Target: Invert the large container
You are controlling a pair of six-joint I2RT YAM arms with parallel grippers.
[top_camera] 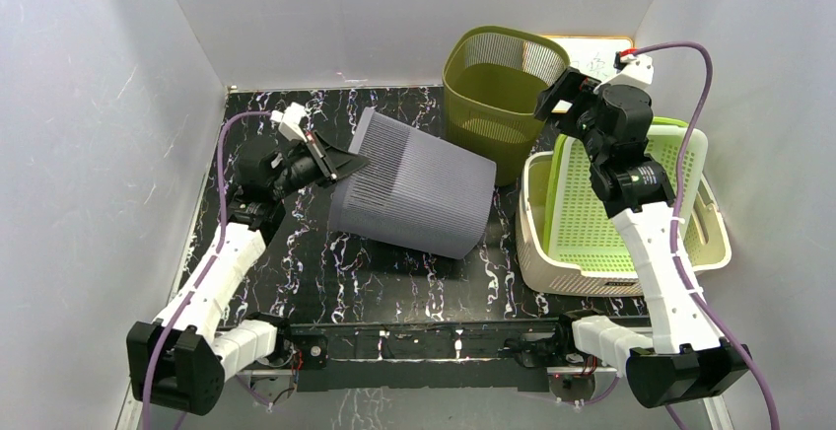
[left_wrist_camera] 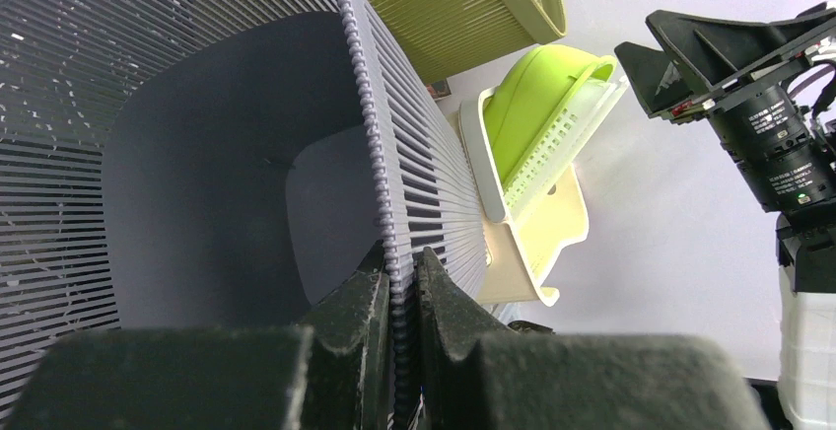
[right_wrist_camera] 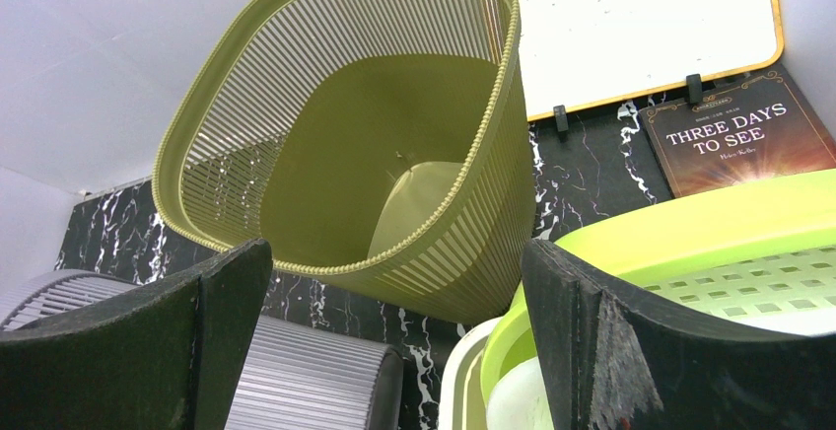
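The large grey slatted container (top_camera: 414, 193) lies tipped on its side in the middle of the black marble table, its open mouth facing left and its base to the right. My left gripper (top_camera: 347, 162) is shut on the container's rim. In the left wrist view the jaws (left_wrist_camera: 399, 272) pinch the beaded rim with one finger inside and one outside the container (left_wrist_camera: 197, 154). My right gripper (top_camera: 557, 90) is open and empty, held high beside the olive bin. In the right wrist view its fingers (right_wrist_camera: 389, 262) stand wide apart, and the grey container (right_wrist_camera: 296, 381) shows below.
An olive-green slatted bin (top_camera: 493, 95) stands upright at the back, close to the grey container's base. A cream basket (top_camera: 537, 243) holding a tilted lime-green perforated tray (top_camera: 611, 203) sits at the right. A whiteboard (right_wrist_camera: 641, 26) and a dark book (right_wrist_camera: 730, 139) are at the back right.
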